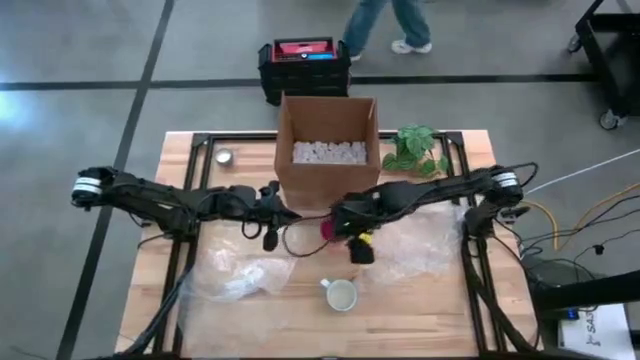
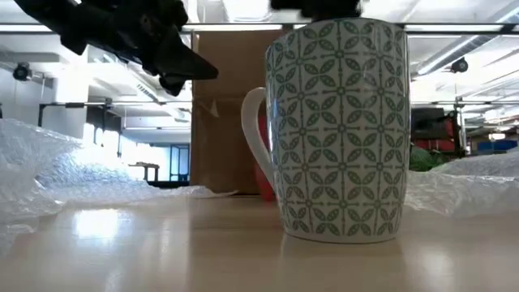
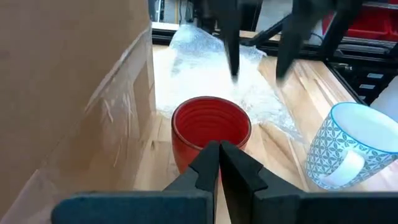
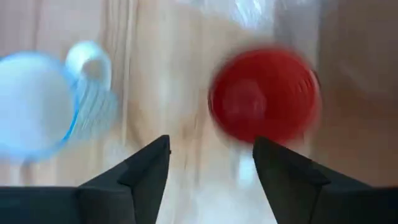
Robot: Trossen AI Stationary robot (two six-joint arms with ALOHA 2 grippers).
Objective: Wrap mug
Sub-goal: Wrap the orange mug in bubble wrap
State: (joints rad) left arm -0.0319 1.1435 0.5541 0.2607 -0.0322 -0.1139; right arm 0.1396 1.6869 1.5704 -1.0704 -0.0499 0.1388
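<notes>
A red mug point(image 1: 327, 228) stands upright on the table in front of the cardboard box; it also shows in the left wrist view point(image 3: 211, 127) and the right wrist view point(image 4: 264, 96). A white mug with a green leaf pattern point(image 1: 340, 295) stands upright nearer the front edge, large in the low view point(image 2: 340, 130). My right gripper point(image 4: 211, 163) hangs open above the table between the two mugs, pointing down, near the red one. My left gripper point(image 3: 219, 155) is shut, raised off the table to the left of the red mug and pointing toward it.
An open cardboard box point(image 1: 327, 145) with white filling stands behind the red mug. Bubble wrap lies at the front left point(image 1: 240, 275) and on the right point(image 1: 420, 250). A small green plant point(image 1: 415, 150) and a small round tin point(image 1: 224, 156) sit at the back.
</notes>
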